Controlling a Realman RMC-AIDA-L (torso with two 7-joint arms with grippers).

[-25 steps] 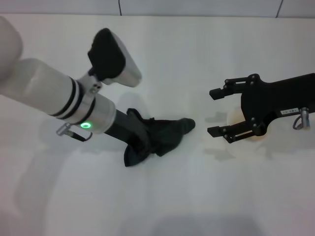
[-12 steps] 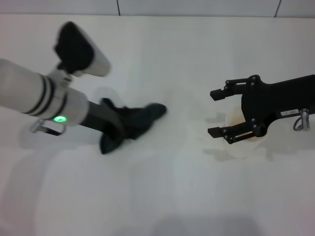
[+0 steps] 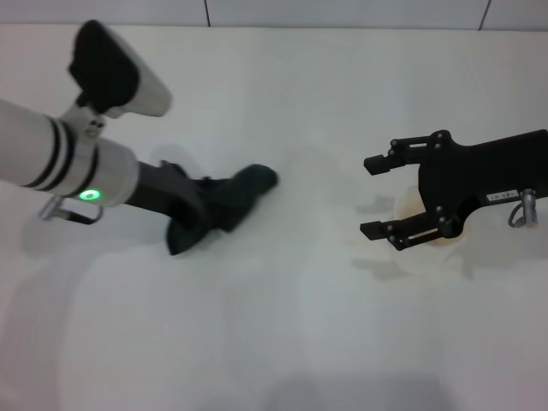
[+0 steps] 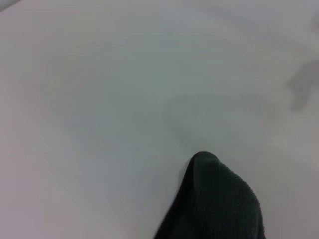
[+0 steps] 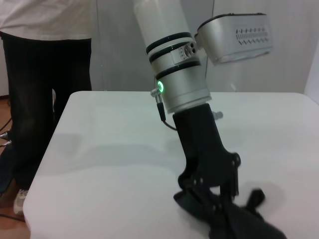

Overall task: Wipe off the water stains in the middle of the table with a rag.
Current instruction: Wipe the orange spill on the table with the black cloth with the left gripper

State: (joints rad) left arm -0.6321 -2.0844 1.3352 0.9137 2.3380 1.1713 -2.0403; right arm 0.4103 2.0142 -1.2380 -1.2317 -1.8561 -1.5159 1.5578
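Observation:
The dark green-black rag (image 3: 244,193) lies bunched on the white table (image 3: 282,342), left of the middle. My left gripper (image 3: 205,210) is shut on the rag and presses it against the tabletop. The rag's tip shows in the left wrist view (image 4: 214,204). The right wrist view shows the left gripper (image 5: 209,191) standing in the rag (image 5: 244,224). No orange-brown water stain shows; only a faint pale smear (image 3: 355,244) lies near the cup. My right gripper (image 3: 372,196) is open and empty, hovering at the right.
A white paper cup (image 3: 424,248) stands under my right gripper, partly hidden by it. A person in dark trousers (image 5: 45,99) stands beyond the table's far left edge in the right wrist view.
My left arm has dragged the rag to the left across the table, away from the cup. The right arm has not moved.

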